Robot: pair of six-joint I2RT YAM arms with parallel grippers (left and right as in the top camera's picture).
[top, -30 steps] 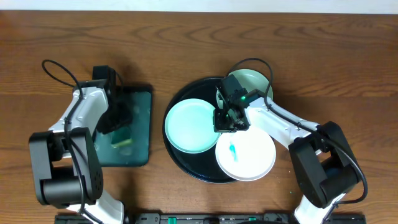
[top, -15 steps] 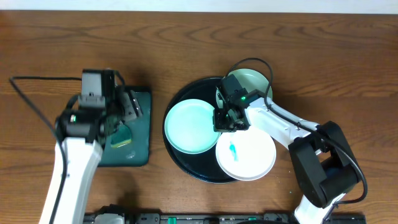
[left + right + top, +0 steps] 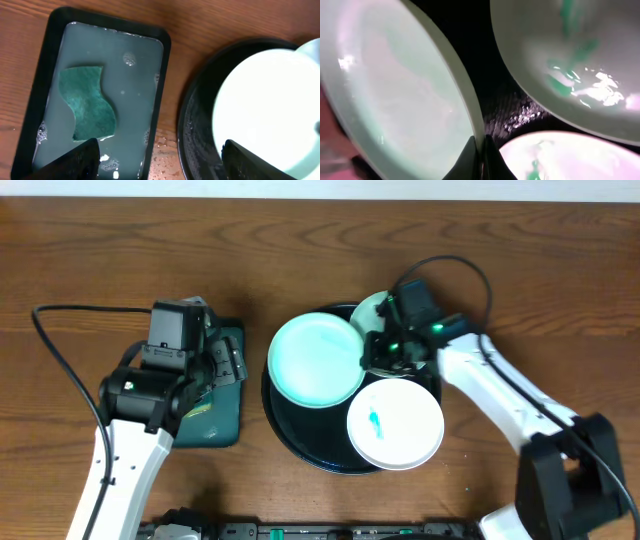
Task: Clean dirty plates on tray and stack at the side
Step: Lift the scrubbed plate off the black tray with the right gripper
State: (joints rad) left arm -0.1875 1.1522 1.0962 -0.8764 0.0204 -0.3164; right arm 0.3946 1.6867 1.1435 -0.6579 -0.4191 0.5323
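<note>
The right arm reaches from the table's lower right corner diagonally up and left over the black tray, its wrist turned down at the tray's far side. The right gripper is clamped on the right rim of a mint plate. The wrist view shows the two fingertips pressed together on that thin edge. This plate lies over the left half of the tray, and its upper left edge overlaps the tray's rim. A second mint plate sits at the back of the tray, mostly hidden by the gripper, and in the wrist view it carries teal smears. The white plate, with a teal smear at its centre, lies on the tray's near right part and juts over the rim. The left arm rises from the table's near left edge, elbow out to the left, with its wrist pointing down over the green tray. The left gripper hangs there with its fingers spread wide apart, holding nothing. Below it a sponge lies in soapy water in the green tray.
</note>
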